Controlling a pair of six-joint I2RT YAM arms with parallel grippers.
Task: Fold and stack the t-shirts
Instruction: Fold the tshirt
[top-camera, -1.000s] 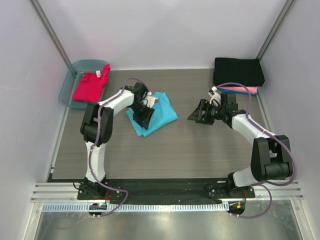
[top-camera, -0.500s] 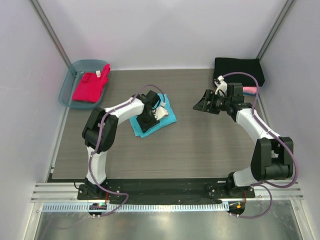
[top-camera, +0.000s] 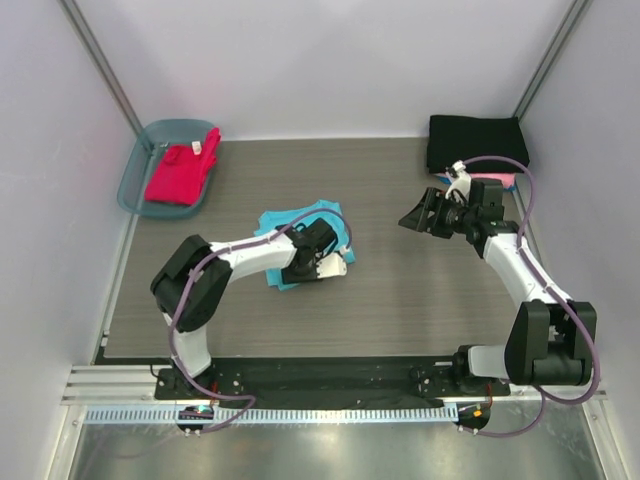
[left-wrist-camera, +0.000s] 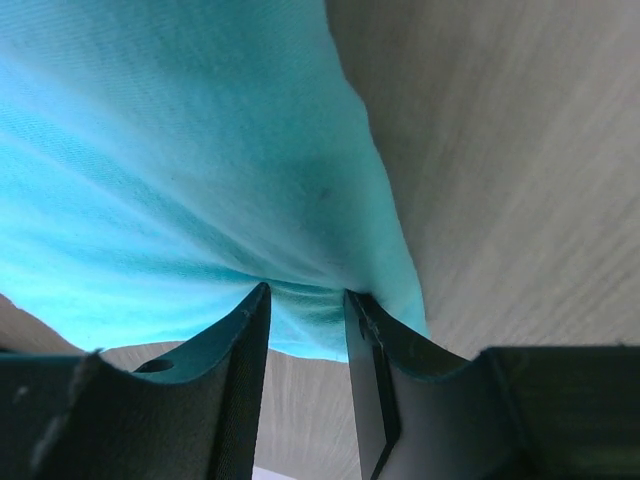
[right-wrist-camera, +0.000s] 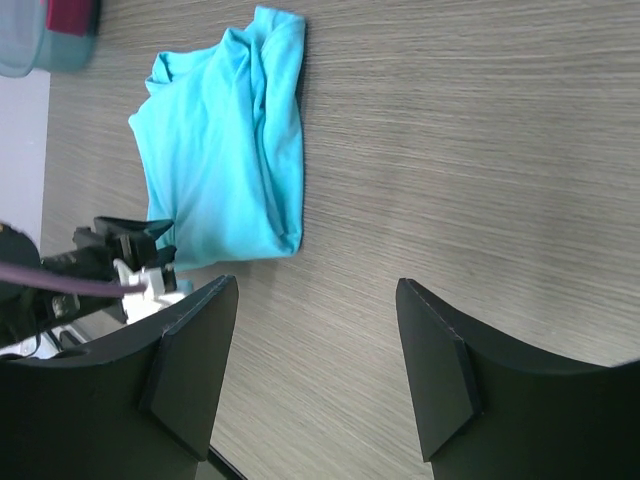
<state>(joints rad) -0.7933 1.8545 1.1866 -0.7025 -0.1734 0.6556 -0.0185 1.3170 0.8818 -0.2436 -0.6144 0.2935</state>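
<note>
Near the middle of the frame, the left gripper (left-wrist-camera: 305, 292) pinches the turquoise shirt (left-wrist-camera: 180, 150); the right gripper (right-wrist-camera: 315, 286) hangs open.

Wide bare table (top-camera: 400, 300) between the turquoise shirt (top-camera: 285, 222) and the right gripper (top-camera: 414, 217), an open lane there. Left arm (top-camera: 250, 255) lies low across the left-middle, blocking it. Tub (top-camera: 133, 178) fills the far-left corner, black shirt (top-camera: 477, 142) the far-right.
</note>
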